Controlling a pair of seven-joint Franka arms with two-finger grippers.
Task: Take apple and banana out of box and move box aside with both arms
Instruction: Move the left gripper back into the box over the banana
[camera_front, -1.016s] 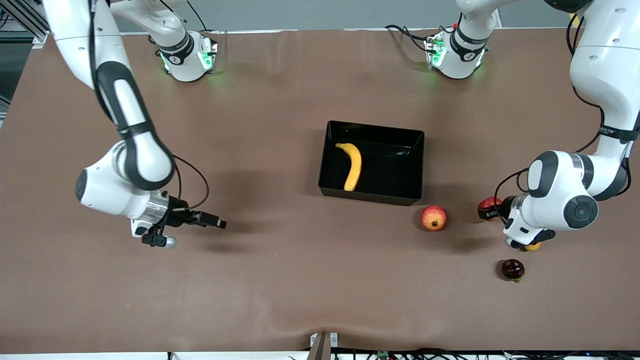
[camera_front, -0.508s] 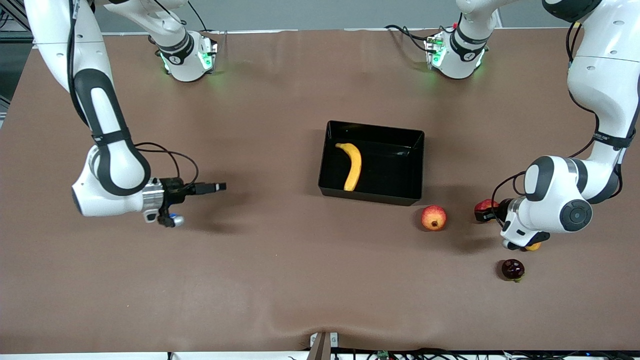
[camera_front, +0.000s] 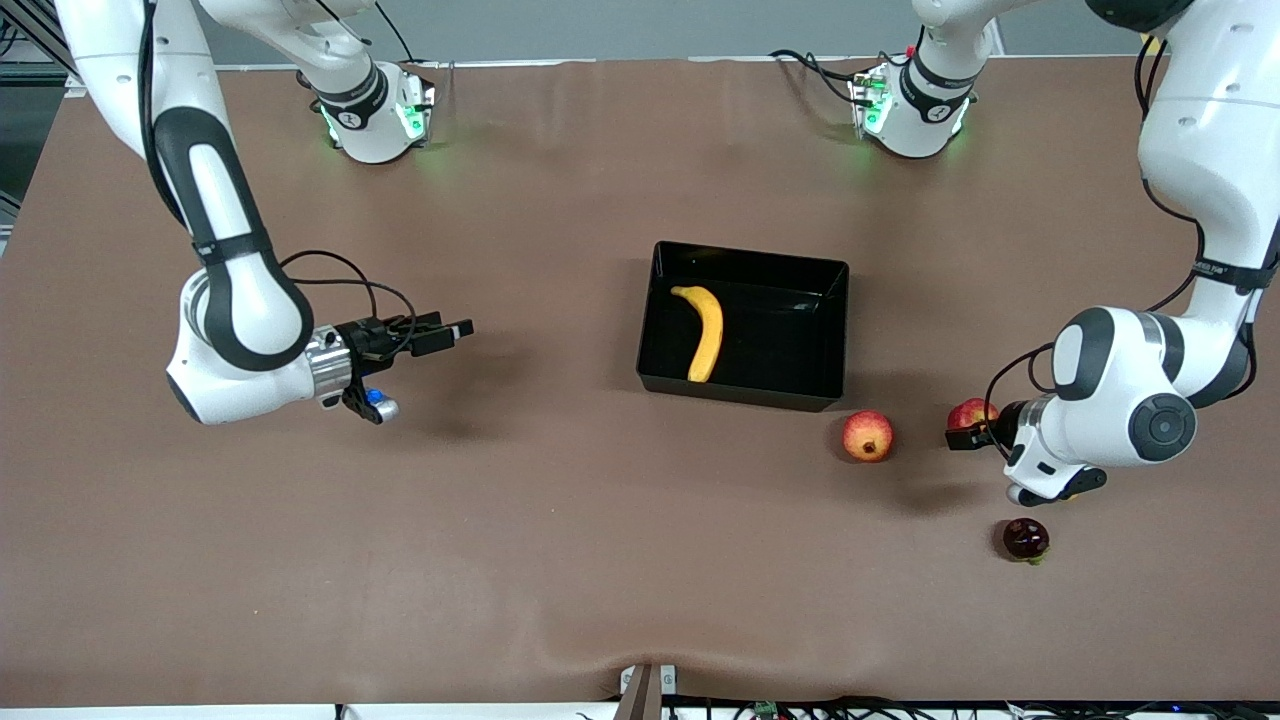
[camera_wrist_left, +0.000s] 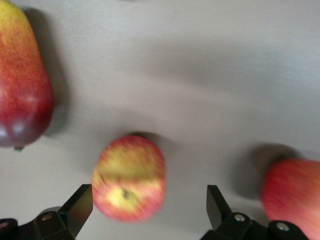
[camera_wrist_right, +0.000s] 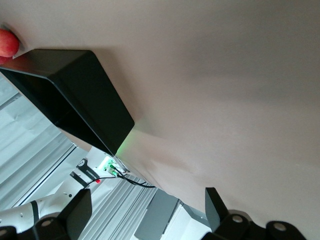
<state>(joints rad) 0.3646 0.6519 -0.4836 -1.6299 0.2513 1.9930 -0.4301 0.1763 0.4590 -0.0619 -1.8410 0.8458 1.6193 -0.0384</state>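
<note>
The banana (camera_front: 703, 331) lies in the box (camera_front: 830, 340), along the wall toward the right arm's end. The box sits on the brown table (camera_front: 560, 560) about midway between its two ends.

The apple (camera_front: 968, 412) rests on the table toward the left arm's end, nearer the front camera than the box and clear of it. In the left wrist view the apple (camera_wrist_left: 129, 185) sits between the spread fingers (camera_wrist_left: 77, 209) with a gap only on its right side, so nothing is gripped. The left gripper (camera_front: 962, 432) is low at the apple, its jaws wide apart; from the front I cannot tell whether a finger touches the fruit.

A round orange-red fruit (camera_front: 867, 436) lies beside the apple, toward the right arm's end and just off the box's near corner. The mango (camera_wrist_left: 22, 85) shows only in the left wrist view, near the apple. A dark red fruit (camera_front: 1025, 538) lies nearer the front camera than the left gripper.

The right gripper (camera_front: 452, 333) hangs empty over bare table toward the right arm's end, well apart from the box, with its fingers (camera_wrist_right: 79, 212) spread wide.
</note>
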